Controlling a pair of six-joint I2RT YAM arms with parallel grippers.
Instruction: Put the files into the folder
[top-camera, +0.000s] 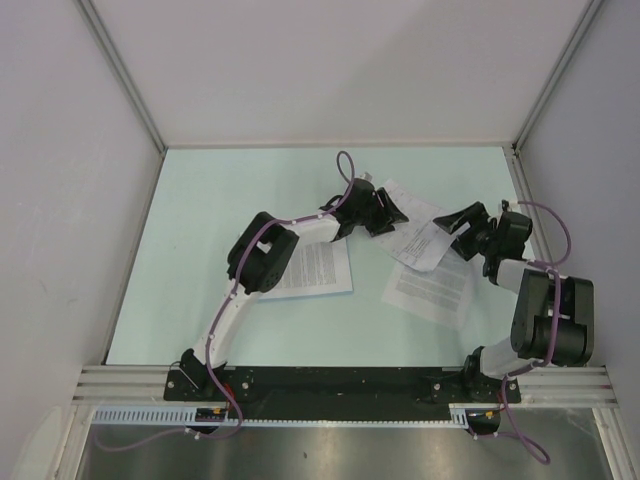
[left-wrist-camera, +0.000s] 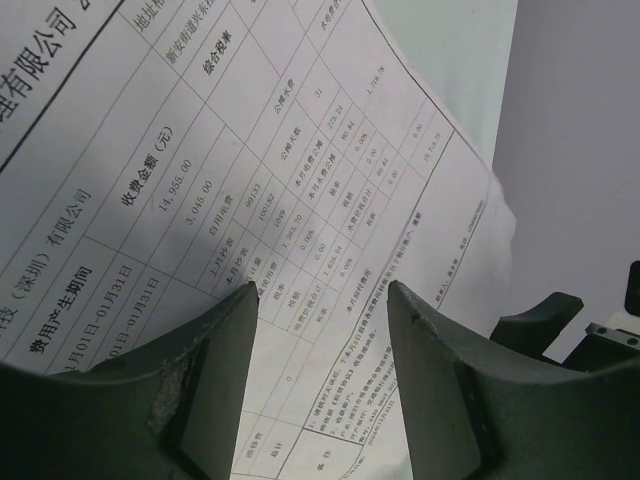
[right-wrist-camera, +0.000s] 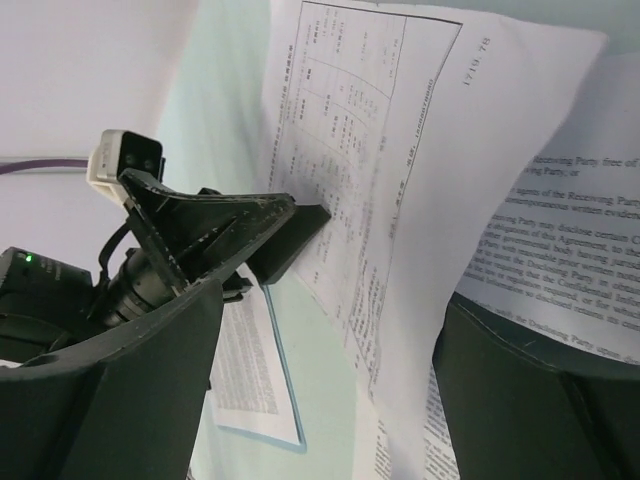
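One of the files (top-camera: 315, 268) lies on the folder, whose light-blue edge (right-wrist-camera: 290, 385) shows in the right wrist view. More files lie to the right: a text sheet (top-camera: 430, 288) flat on the table and a table-printed sheet (top-camera: 420, 243) curled up between the grippers. My left gripper (top-camera: 385, 212) is open, and this sheet (left-wrist-camera: 250, 180) fills the view beyond its jaws (left-wrist-camera: 322, 300). One left fingertip (right-wrist-camera: 290, 240) touches the sheet's face (right-wrist-camera: 370, 150). My right gripper (top-camera: 452, 222) is open wide (right-wrist-camera: 335, 310), with the raised sheet's edge between its jaws and an English-text sheet (right-wrist-camera: 570, 240) beyond its right finger.
The pale green table (top-camera: 220, 220) is boxed in by white walls on three sides. A metal rail (top-camera: 340, 380) with both arm bases runs along the near edge. The left arm's elbow (top-camera: 262, 255) hangs over the folder's left part.
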